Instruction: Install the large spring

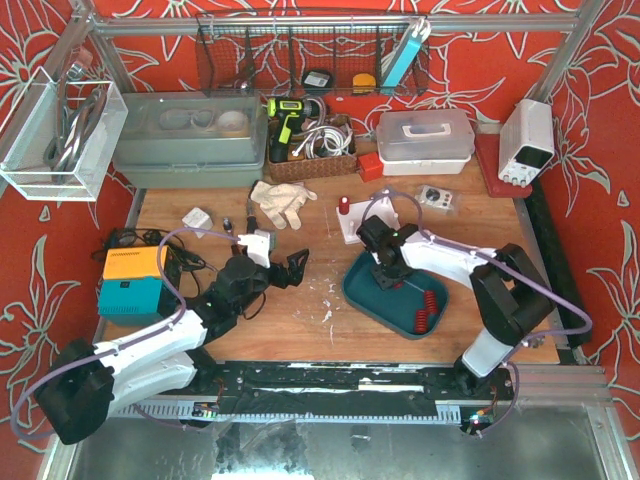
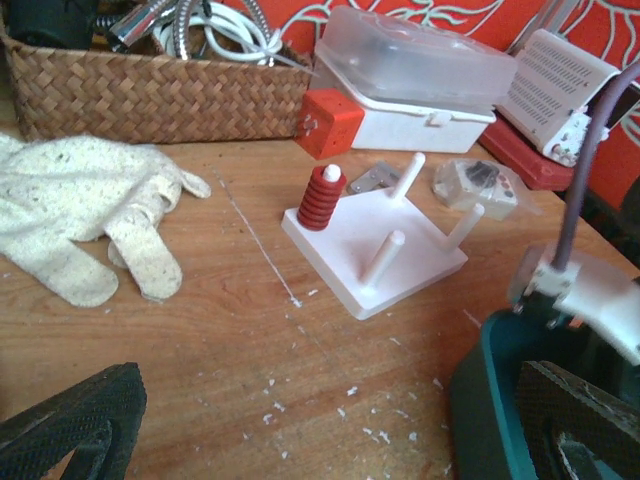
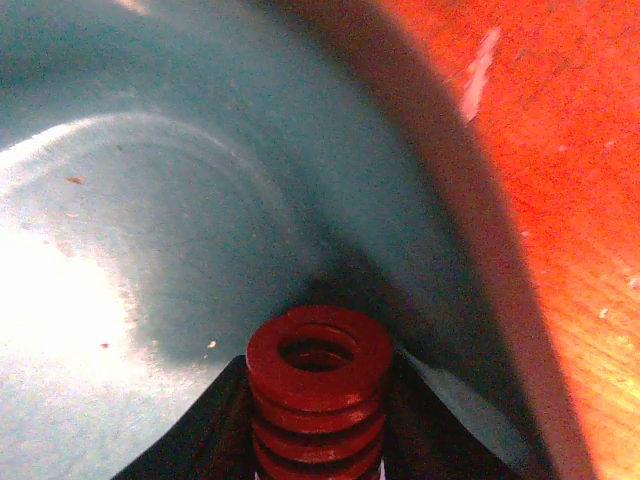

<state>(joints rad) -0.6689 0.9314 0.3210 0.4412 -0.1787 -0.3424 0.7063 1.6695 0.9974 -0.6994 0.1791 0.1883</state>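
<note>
A wide red coil, the large spring (image 3: 318, 385), stands end-up between the black fingers of my right gripper (image 3: 318, 405), which is shut on it low inside the teal tray (image 3: 200, 200). From above, that gripper (image 1: 385, 275) sits over the tray's (image 1: 362, 297) left half. The white peg base (image 1: 355, 222) lies just behind the tray, with a short red spring (image 2: 322, 196) on one peg and three bare pegs on the base (image 2: 420, 260). My left gripper (image 1: 290, 268) hovers open over the bare wood left of the tray, its pads (image 2: 70, 425) wide apart.
Two short red springs lie in the tray's right half. A pale glove (image 2: 90, 215) and a wicker basket (image 2: 150, 95) lie behind the left gripper. A red cube (image 2: 330, 122), a clear lidded box (image 1: 425, 140) and an orange-teal box (image 1: 135, 280) stand around.
</note>
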